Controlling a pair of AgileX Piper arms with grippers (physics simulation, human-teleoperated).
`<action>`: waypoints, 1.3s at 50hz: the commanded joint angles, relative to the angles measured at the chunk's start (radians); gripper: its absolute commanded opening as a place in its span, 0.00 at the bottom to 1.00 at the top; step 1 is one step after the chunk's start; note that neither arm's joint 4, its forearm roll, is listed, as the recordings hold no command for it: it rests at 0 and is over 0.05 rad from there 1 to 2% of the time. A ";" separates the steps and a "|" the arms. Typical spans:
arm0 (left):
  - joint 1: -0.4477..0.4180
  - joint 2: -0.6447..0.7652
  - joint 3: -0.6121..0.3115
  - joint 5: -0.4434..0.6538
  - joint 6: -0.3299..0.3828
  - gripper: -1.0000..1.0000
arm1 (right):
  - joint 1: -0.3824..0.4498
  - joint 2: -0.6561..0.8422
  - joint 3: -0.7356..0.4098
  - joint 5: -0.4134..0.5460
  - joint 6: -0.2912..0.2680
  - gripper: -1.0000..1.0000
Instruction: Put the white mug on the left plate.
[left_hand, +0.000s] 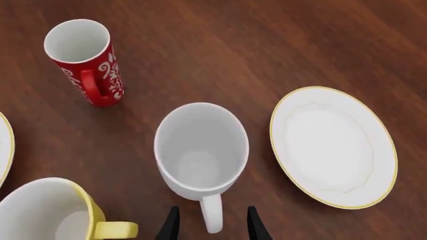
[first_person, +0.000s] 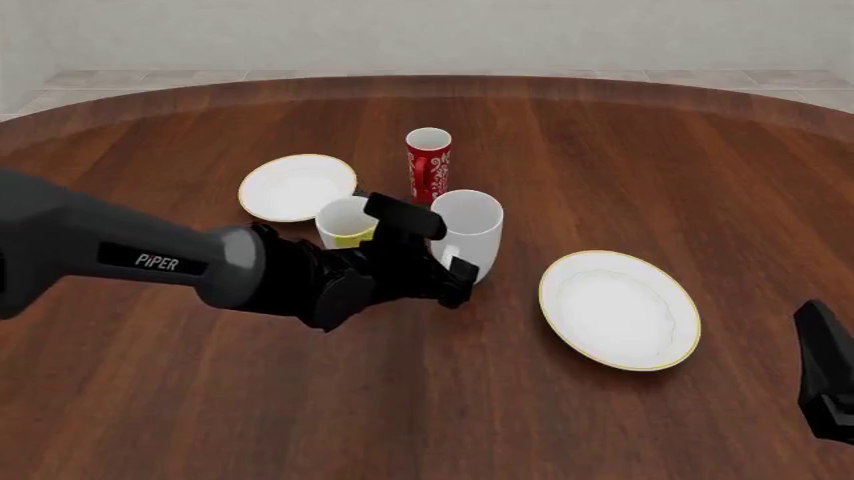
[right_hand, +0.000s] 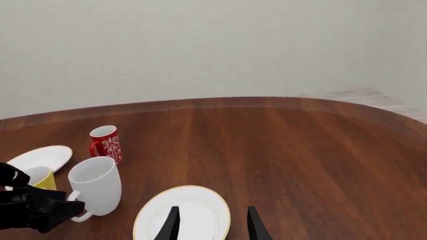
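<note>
Left wrist view: the left gripper (left_hand: 212, 227) has its fingers (left_hand: 169, 227) spread wide on either side of the white mug's (left_hand: 201, 151) handle, not closed on it; the mug stands upright on the wood surface (left_hand: 267, 45).

Front view: the white mug (first_person: 470, 232) sits mid-surface; the left plate (first_person: 298, 186) lies at its ten o'clock, the yellow mug (first_person: 346, 222) just beside at nine, the red cup (first_person: 429, 163) at twelve.

Right wrist view: the right gripper (right_hand: 212, 227) hangs wide open to the right of the larger plate (right_hand: 182, 214).

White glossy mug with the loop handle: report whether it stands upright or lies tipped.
Upright. The white glossy mug stands on its base on the wooden table, its open mouth facing up; the left wrist view looks into its empty inside.
</note>
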 joint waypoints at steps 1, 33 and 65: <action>-0.003 0.007 -0.008 0.011 -0.002 1.00 | 0.002 0.000 0.000 0.003 -0.003 1.00; -0.008 0.026 -0.026 0.037 -0.024 1.00 | -0.004 0.000 0.000 0.005 0.000 1.00; 0.009 0.005 -0.007 0.014 0.021 0.00 | 0.000 0.000 0.000 -0.010 0.007 1.00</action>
